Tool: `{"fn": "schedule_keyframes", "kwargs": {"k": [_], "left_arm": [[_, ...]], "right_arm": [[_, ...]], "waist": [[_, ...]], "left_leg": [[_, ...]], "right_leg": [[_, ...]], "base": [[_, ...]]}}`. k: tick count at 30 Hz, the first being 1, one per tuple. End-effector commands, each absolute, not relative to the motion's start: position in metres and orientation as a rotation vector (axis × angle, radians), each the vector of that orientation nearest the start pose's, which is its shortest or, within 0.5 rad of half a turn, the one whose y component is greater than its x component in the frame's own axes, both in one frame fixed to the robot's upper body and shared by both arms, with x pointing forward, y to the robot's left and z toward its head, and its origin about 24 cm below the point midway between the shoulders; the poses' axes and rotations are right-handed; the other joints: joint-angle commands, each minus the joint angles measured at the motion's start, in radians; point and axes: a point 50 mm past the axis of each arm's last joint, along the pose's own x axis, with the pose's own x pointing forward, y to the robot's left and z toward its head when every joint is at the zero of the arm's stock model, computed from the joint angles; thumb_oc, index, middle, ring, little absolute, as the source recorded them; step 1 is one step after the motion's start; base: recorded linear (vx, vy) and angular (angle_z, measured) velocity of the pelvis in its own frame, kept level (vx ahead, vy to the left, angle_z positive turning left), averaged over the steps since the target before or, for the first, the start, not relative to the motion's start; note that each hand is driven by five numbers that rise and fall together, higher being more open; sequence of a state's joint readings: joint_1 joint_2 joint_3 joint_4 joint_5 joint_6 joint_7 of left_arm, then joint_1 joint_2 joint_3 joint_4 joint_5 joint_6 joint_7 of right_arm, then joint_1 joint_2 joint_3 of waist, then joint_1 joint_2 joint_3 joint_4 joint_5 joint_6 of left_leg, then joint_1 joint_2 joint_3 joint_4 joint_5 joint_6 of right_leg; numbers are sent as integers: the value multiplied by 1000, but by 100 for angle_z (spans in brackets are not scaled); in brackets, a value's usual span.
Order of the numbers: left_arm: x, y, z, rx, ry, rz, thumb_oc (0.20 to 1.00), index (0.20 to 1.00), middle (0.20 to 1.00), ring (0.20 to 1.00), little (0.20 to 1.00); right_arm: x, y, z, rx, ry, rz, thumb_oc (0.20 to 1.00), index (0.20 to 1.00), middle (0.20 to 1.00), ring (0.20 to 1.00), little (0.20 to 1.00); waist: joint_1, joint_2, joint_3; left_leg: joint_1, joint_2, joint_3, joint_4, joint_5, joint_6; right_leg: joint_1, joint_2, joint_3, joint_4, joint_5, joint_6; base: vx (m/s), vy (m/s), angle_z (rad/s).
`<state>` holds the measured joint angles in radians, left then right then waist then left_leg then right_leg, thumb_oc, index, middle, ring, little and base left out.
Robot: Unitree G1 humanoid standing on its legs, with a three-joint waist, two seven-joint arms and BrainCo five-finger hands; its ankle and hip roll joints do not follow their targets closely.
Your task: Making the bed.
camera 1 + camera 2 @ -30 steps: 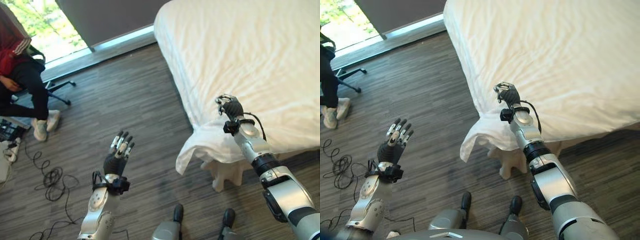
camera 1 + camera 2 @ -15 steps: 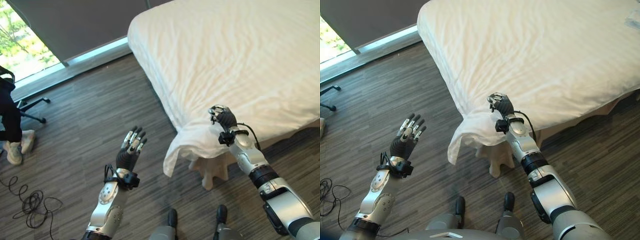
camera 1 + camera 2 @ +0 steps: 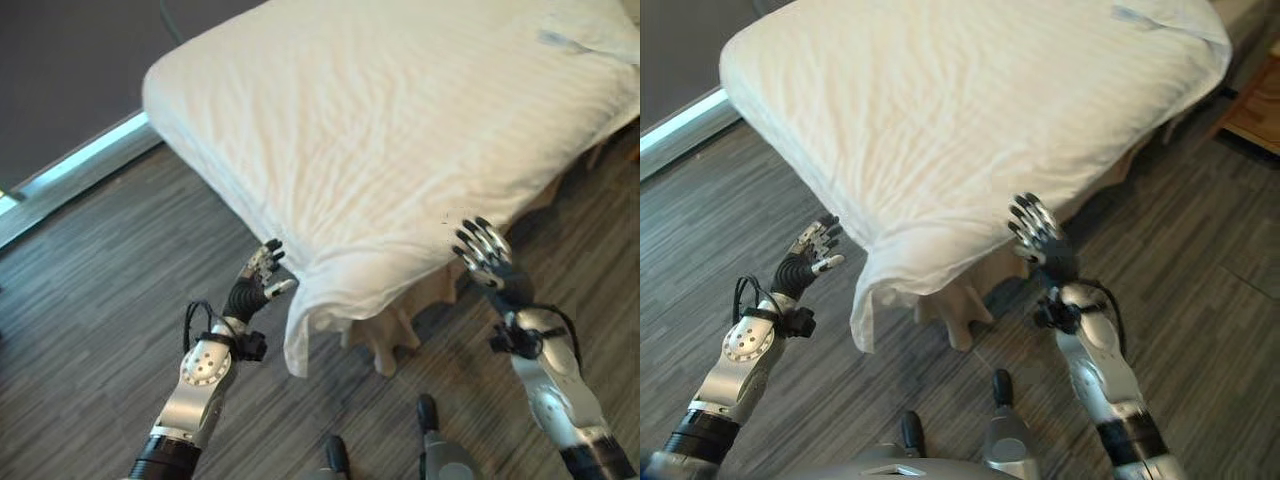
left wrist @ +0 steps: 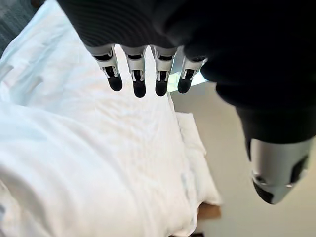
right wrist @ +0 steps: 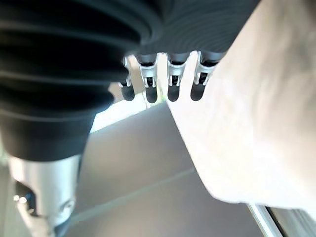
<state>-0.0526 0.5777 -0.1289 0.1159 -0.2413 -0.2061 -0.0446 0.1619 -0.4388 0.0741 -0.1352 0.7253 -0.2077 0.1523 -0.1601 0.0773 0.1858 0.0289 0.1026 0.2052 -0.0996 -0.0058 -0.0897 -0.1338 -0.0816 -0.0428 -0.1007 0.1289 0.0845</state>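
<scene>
Since before, the right hand (image 3: pixel 484 252) released the sheet (image 3: pixel 330 300) and spread open. The left hand (image 3: pixel 258 276) was spread too, near the hanging corner, probably ready to grasp it.

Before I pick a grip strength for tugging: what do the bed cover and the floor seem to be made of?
The bed cover looks like soft matte white woven cloth, probably cotton: faint stripes, fine wrinkles, and its corner hangs limp. The floor looks like grey wood-grain planks, streaked and matte; laminate or vinyl is possible.
</scene>
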Motion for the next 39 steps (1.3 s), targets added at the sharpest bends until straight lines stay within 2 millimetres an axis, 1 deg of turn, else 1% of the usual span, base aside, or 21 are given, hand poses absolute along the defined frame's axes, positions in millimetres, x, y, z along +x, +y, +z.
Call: {"fn": "schedule_keyframes", "kwargs": {"k": [1, 3, 4, 5, 6, 7, 10, 12, 16, 22, 24, 26, 27, 29, 32, 33, 34, 35, 37, 38, 39], "left_arm": [[277, 243, 84, 660, -104, -144, 1000, 1000, 1000, 1000, 1000], [277, 249, 89, 803, -97, -143, 1000, 1000, 1000, 1000, 1000], [275, 258, 96, 904, -95, -135, 1000, 1000, 1000, 1000, 1000], [272, 265, 101, 988, -93, -110, 1000, 1000, 1000, 1000, 1000], [272, 265, 101, 988, -92, -110, 1000, 1000, 1000, 1000, 1000], [269, 274, 103, 1066, -85, -64, 1000, 1000, 1000, 1000, 1000], [267, 279, 99, 1088, -71, -11, 1000, 1000, 1000, 1000, 1000], [267, 277, 99, 1087, -77, -9, 1000, 1000, 1000, 1000, 1000], [275, 267, 89, 1102, -68, -35, 1000, 1000, 1000, 1000, 1000], [292, 239, 77, 1109, -79, -117, 1000, 1000, 1000, 1000, 1000], [295, 234, 66, 1115, -52, -143, 1000, 1000, 1000, 1000, 1000], [298, 227, 63, 1124, -49, -170, 1000, 1000, 1000, 1000, 1000], [298, 225, 56, 1137, -24, -188, 1000, 1000, 1000, 1000, 1000], [301, 222, 49, 1152, 1, -192, 1000, 1000, 1000, 1000, 1000], [306, 218, 27, 1178, 91, -196, 1000, 1000, 1000, 1000, 1000], [307, 220, 15, 1198, 149, -197, 1000, 1000, 1000, 1000, 1000], [312, 217, 2, 1220, 215, -200, 1000, 1000, 1000, 1000, 1000], [312, 216, 2, 1220, 212, -200, 1000, 1000, 1000, 1000, 1000], [315, 213, -9, 1248, 274, -209, 1000, 1000, 1000, 1000, 1000], [315, 214, -16, 1260, 313, -213, 620, 620, 620, 620, 620], [314, 213, -22, 1274, 350, -221, 445, 445, 445, 445, 445]], "right_arm": [[227, -213, 83, 395, -265, 167, 1000, 1000, 1000, 1000, 1000], [219, -223, 75, 398, -233, 110, 1000, 1000, 1000, 1000, 1000], [211, -236, 66, 376, -202, 36, 1000, 1000, 1000, 1000, 1000], [206, -244, 62, 370, -185, -8, 1000, 1000, 1000, 1000, 1000], [206, -244, 62, 370, -184, -8, 1000, 1000, 1000, 1000, 1000], [203, -249, 59, 371, -178, -42, 1000, 1000, 1000, 1000, 1000], [203, -249, 60, 377, -184, -45, 1000, 1000, 1000, 1000, 1000], [204, -249, 61, 373, -188, -43, 1000, 1000, 1000, 1000, 1000], [211, -240, 63, 384, -185, 5, 1000, 1000, 1000, 1000, 1000], [217, -234, 68, 374, -196, 38, 1000, 1000, 1000, 1000, 1000], [218, -233, 69, 377, -202, 39, 1000, 1000, 1000, 1000, 1000], [218, -236, 70, 378, -208, 25, 1000, 1000, 1000, 1000, 1000], [218, -236, 68, 380, -204, 17, 1000, 1000, 1000, 1000, 1000], [219, -237, 69, 381, -210, 9, 1000, 1000, 1000, 1000, 1000], [220, -234, 69, 391, -210, 10, 1000, 1000, 1000, 1000, 1000], [221, -232, 68, 394, -208, 20, 1000, 1000, 1000, 1000, 1000], [223, -228, 68, 400, -207, 36, 1000, 1000, 1000, 1000, 1000], [223, -228, 69, 400, -209, 35, 1000, 1000, 1000, 1000, 1000], [226, -224, 68, 406, -205, 49, 1000, 1000, 1000, 1000, 1000], [227, -222, 68, 406, -204, 53, 1000, 1000, 1000, 1000, 1000], [228, -220, 68, 409, -202, 59, 1000, 1000, 1000, 1000, 1000]], "waist": [[-11, -31, -24], [-21, -34, -26], [-27, -34, -26], [-31, -34, -24], [-32, -35, -24], [-36, -34, -21], [-40, -32, -13], [-41, -32, -10], [-52, -35, 11], [-67, -40, 34], [-73, -41, 40], [-76, -40, 45], [-82, -41, 49], [-86, -39, 55], [-100, -40, 65], [-109, -43, 67], [-120, -45, 71], [-119, -44, 71], [-131, -47, 74], [-136, -49, 75], [-141, -51, 76]], "left_leg": [[32, -18, -34, 12, -1, 28], [32, -16, -27, 12, -3, 27], [35, -17, -23, 12, -7, 26], [37, -18, -21, 12, -9, 26], [38, -18, -21, 12, -9, 26], [40, -19, -18, 12, -11, 26], [40, -20, -14, 12, -13, 27], [38, -21, -13, 12, -13, 27], [25, -20, -6, 12, -9, 26], [4, -17, 8, 12, 1, 23], [-2, -16, 13, 12, 4, 21], [-10, -14, 17, 12, 5, 20], [-11, -14, 18, 12, 6, 20], [-15, -14, 21, 12, 8, 18], [-27, -14, 28, 12, 12, 16], [-31, -13, 32, 12, 14, 15], [-40, -12, 39, 12, 17, 12], [-41, -12, 40, 12, 18, 12], [-47, -10, 45, 12, 21, 9], [-51, -8, 48, 12, 23, 7], [-53, -7, 51, 12, 24, 6]], "right_leg": [[-11, -27, 22, 47, 10, 40], [-16, -25, 28, 47, 11, 41], [-17, -24, 30, 48, 10, 42], [-19, -23, 34, 50, 10, 41], [-19, -23, 35, 51, 10, 41], [-20, -24, 39, 52, 10, 41], [-26, -25, 42, 57, 11, 40], [-30, -24, 45, 59, 11, 39], [-53, -19, 56, 65, 19, 37], [-83, -12, 70, 69, 28, 37], [-92, -10, 75, 69, 30, 38], [-101, -10, 78, 71, 32, 38], [-105, -9, 81, 72, 33, 38], [-112, -9, 83, 72, 34, 38], [-128, -8, 91, 73, 40, 38], [-135, -6, 94, 72, 42, 38], [-151, -3, 99, 73, 46, 39], [-152, -3, 99, 73, 46, 39], [-164, 1, 102, 75, 49, 39], [-169, 3, 104, 76, 50, 39], [-173, 4, 107, 76, 50, 39]], "base": [[7, 7, -23], [17, -2, -23], [20, -2, -26], [16, 0, -13], [0, 0, 0], [0, 0, 0], [0, 0, 0], [0, 0, 0], [-58, -2, -2], [-36, -14, -9], [-23, -18, -11], [-17, -16, -12], [-10, -3, -11], [-12, -1, -7], [-18, 0, -2], [-40, -6, -2], [0, 0, 0], [-20, -8, -5], [-1, -4, -3], [0, 0, 0], [0, 0, 0]]}}
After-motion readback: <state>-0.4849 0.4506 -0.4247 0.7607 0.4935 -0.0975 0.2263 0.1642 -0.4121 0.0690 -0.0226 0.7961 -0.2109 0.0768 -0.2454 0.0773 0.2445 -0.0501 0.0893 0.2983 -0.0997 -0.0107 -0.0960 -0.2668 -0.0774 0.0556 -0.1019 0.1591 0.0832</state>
